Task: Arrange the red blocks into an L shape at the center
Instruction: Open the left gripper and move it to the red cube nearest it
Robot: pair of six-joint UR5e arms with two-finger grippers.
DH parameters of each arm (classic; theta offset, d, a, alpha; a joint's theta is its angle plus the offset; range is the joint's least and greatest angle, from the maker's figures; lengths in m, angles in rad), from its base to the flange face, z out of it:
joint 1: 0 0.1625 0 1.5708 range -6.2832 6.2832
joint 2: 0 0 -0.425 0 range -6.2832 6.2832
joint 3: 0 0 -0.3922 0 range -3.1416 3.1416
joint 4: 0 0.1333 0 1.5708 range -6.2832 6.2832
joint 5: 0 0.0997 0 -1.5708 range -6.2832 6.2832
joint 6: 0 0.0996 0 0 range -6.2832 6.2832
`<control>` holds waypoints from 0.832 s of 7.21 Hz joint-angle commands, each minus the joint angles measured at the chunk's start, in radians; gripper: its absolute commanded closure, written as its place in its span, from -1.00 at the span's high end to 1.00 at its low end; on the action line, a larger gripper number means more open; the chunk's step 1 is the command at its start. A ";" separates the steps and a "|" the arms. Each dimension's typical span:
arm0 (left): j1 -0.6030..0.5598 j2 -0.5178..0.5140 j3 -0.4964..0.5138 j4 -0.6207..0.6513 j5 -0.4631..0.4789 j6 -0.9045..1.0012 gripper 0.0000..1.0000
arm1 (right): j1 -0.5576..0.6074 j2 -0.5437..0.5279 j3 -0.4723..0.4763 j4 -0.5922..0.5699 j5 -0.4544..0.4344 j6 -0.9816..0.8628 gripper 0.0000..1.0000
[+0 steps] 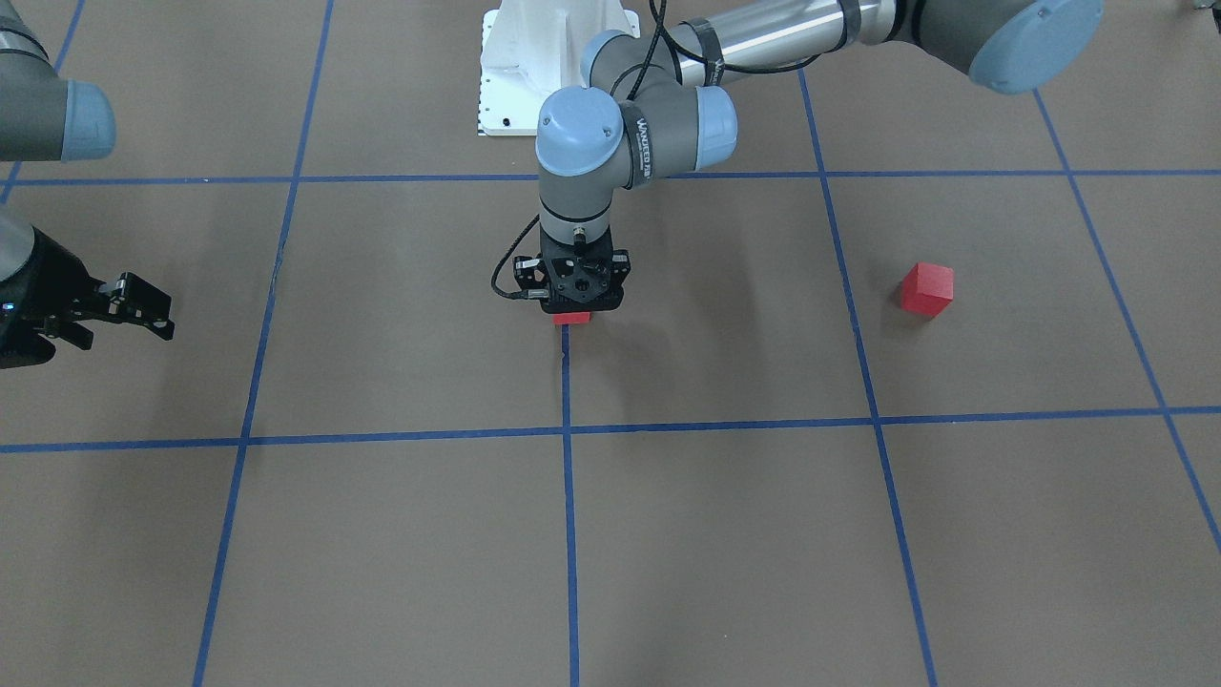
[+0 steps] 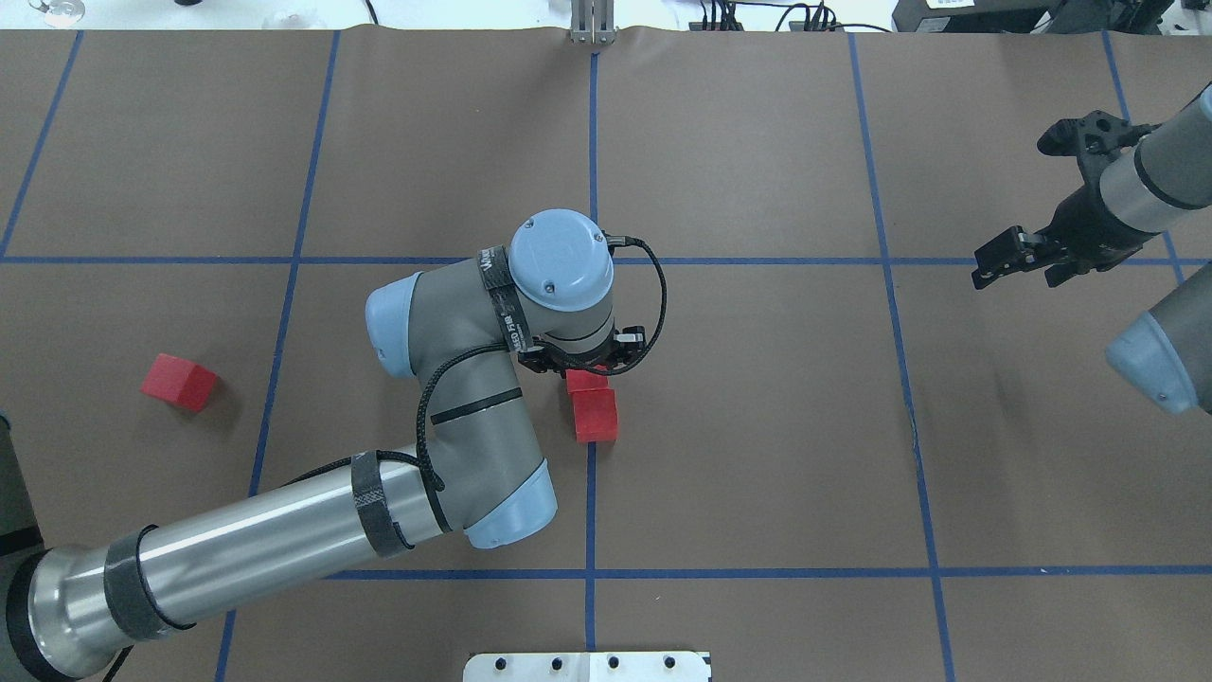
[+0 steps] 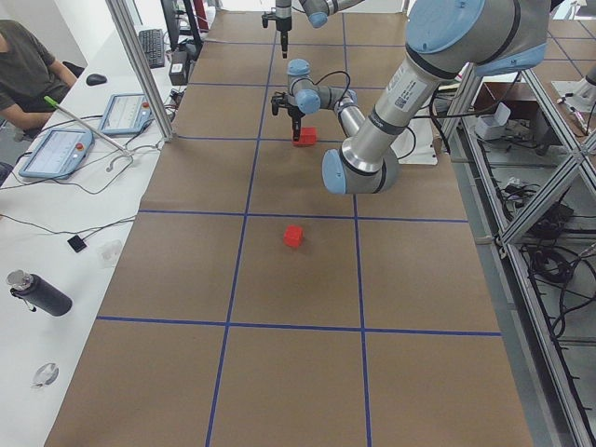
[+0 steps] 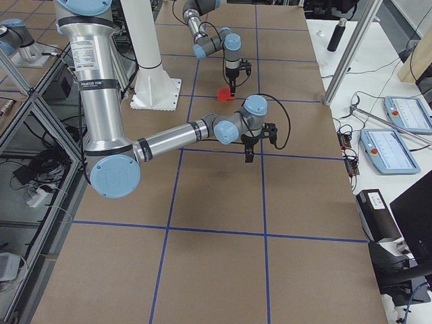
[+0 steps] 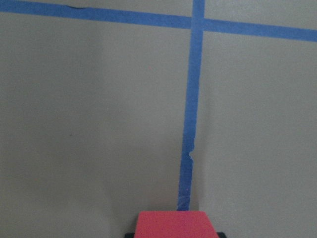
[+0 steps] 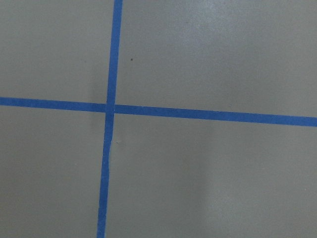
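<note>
My left gripper stands upright over the center, where the blue tape line runs through. It is shut on a red block, whose top shows at the bottom edge of the left wrist view with dark finger bits on both sides. A second red block lies right against it on the robot's side. Another red block sits alone far out on the robot's left. My right gripper hovers open and empty far to the robot's right.
The white robot base sits at the table's near edge. In the exterior left view a side bench holds tablets and a dark bottle, with a seated person behind it. Aluminium posts flank the table.
</note>
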 commanded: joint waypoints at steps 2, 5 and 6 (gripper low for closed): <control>0.011 -0.001 0.000 0.000 0.006 -0.007 0.99 | 0.000 -0.001 0.002 0.000 0.000 0.000 1.00; 0.002 0.007 -0.083 0.023 0.000 -0.007 1.00 | 0.000 -0.001 0.005 0.002 0.000 0.000 1.00; -0.007 0.047 -0.173 0.055 -0.002 -0.007 1.00 | 0.000 -0.002 0.008 0.003 0.000 -0.002 1.00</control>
